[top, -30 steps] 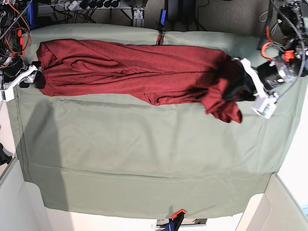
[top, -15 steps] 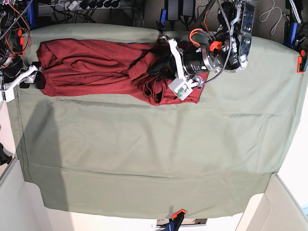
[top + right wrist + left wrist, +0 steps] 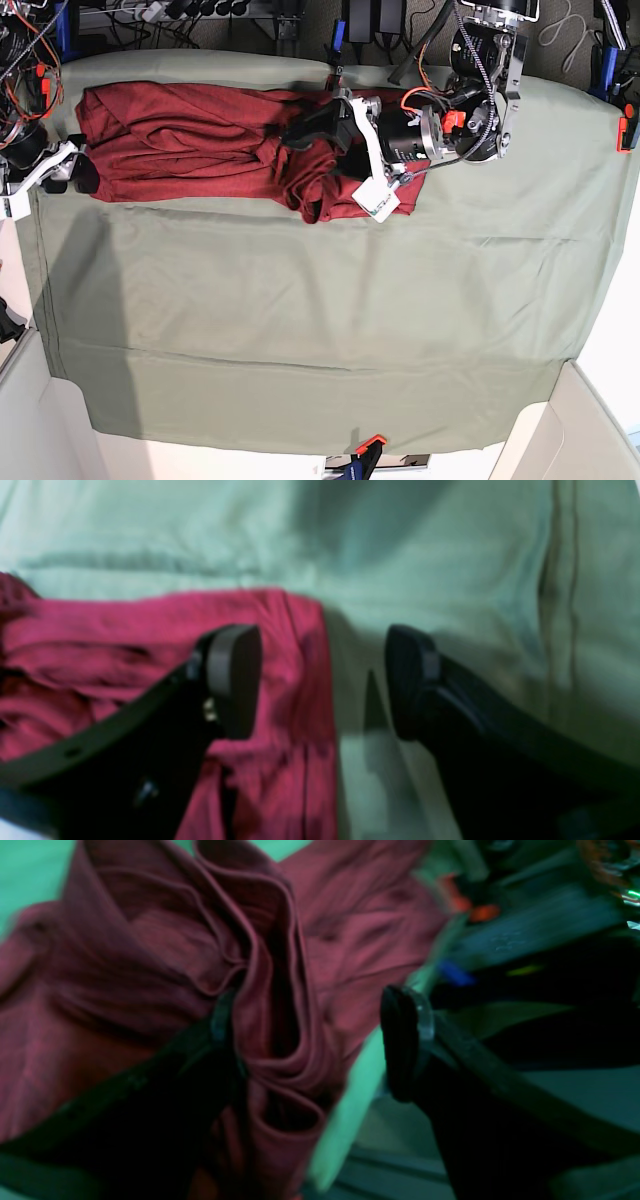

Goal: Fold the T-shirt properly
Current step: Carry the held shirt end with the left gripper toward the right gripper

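The dark red T-shirt [image 3: 190,140] lies bunched along the far side of the table, its right end doubled over onto itself [image 3: 340,195]. My left gripper [image 3: 305,130] hovers over that doubled part. In the left wrist view it [image 3: 312,1040] is open, with a thick fold of the shirt [image 3: 280,990] between the jaws, against one finger [image 3: 222,1020]. My right gripper [image 3: 78,172] is at the shirt's left end. In the right wrist view it [image 3: 322,680] is open, straddling the shirt's edge [image 3: 300,645], one finger [image 3: 235,680] over the shirt.
The sage-green cloth [image 3: 300,320] covers the table, with a crease line near its front. Clamps hold it at the far edge [image 3: 333,75] and the front edge [image 3: 368,445]. Cables and gear stand behind the table. White boxes sit at the front corners [image 3: 560,430].
My left arm swept from the table's right end to the left, carrying the shirt's right end over onto the body. Its jaws now stand apart. The right arm barely moved.
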`<state>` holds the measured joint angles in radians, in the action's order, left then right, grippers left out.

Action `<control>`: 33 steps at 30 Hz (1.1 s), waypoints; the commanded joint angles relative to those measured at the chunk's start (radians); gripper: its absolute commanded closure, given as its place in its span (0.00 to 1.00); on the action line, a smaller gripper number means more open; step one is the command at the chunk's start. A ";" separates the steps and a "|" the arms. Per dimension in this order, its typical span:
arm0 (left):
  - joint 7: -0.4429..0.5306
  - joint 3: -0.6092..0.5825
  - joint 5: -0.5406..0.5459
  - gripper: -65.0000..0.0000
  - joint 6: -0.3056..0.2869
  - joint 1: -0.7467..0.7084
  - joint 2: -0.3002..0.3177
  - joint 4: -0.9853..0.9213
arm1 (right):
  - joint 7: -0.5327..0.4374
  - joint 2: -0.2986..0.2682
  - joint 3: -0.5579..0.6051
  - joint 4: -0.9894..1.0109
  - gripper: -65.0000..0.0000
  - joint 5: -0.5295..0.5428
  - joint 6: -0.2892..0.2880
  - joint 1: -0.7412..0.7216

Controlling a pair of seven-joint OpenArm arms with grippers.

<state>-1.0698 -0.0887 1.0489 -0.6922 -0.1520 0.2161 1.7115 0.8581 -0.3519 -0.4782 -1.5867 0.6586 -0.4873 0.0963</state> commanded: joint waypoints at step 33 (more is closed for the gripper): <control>-0.095 0.028 0.162 0.39 -0.006 0.068 0.007 0.070 | 0.111 -0.011 0.145 -0.008 0.40 0.107 -0.063 0.067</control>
<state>-1.1816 -0.0643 1.1820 -0.6926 -0.0967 0.2169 1.7615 0.9619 -0.3519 -0.3305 -1.5841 0.7628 -0.5396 0.1680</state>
